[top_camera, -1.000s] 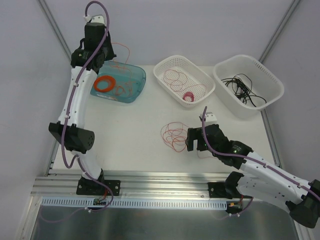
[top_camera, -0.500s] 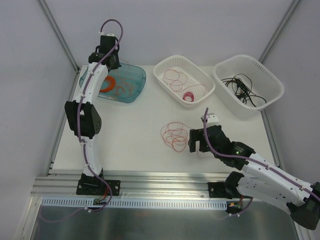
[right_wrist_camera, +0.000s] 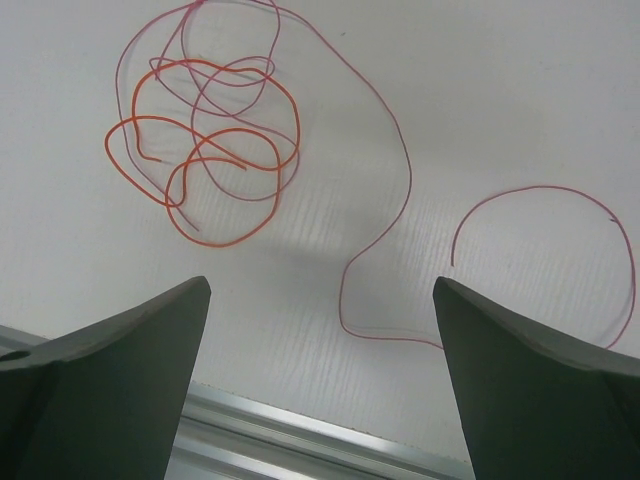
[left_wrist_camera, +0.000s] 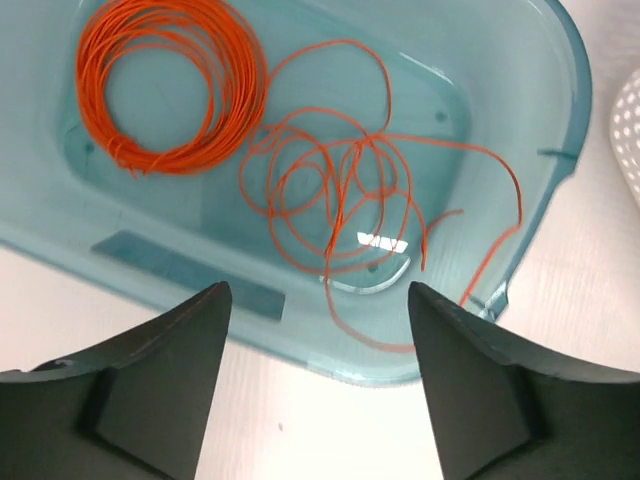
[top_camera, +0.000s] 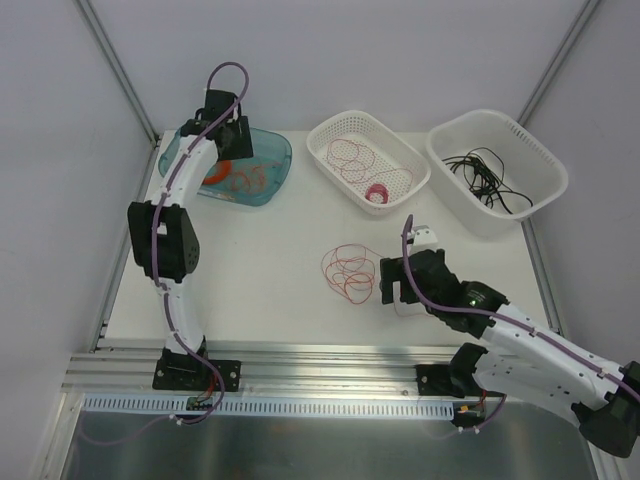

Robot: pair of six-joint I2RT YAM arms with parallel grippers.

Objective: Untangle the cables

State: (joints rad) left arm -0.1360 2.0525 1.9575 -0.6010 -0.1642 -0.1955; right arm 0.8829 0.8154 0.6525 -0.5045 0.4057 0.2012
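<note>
A tangle of thin red and orange cables (top_camera: 348, 270) lies on the white table; the right wrist view shows the orange loops (right_wrist_camera: 200, 150) and a long thin red strand (right_wrist_camera: 385, 140). My right gripper (top_camera: 390, 285) (right_wrist_camera: 320, 285) hovers just right of the tangle, open and holding nothing. My left gripper (top_camera: 235, 135) (left_wrist_camera: 317, 295) hangs open over the near edge of the blue tray (top_camera: 285, 150) (left_wrist_camera: 150, 262), nothing between its fingers. A loose orange cable (left_wrist_camera: 340, 190) lies curled in the tray beside the thick orange ring (left_wrist_camera: 170, 80).
A white basket (top_camera: 335, 120) behind the tangle holds red cables (top_camera: 352, 155) and a small pink spool (top_camera: 377, 193). Another white basket (top_camera: 470, 118) at the back right holds black cables (top_camera: 488, 172). A metal rail (top_camera: 300, 360) runs along the near edge.
My left arm came down over the blue tray and its gripper went from shut to open, leaving the orange cable in the tray. The right arm barely moved.
</note>
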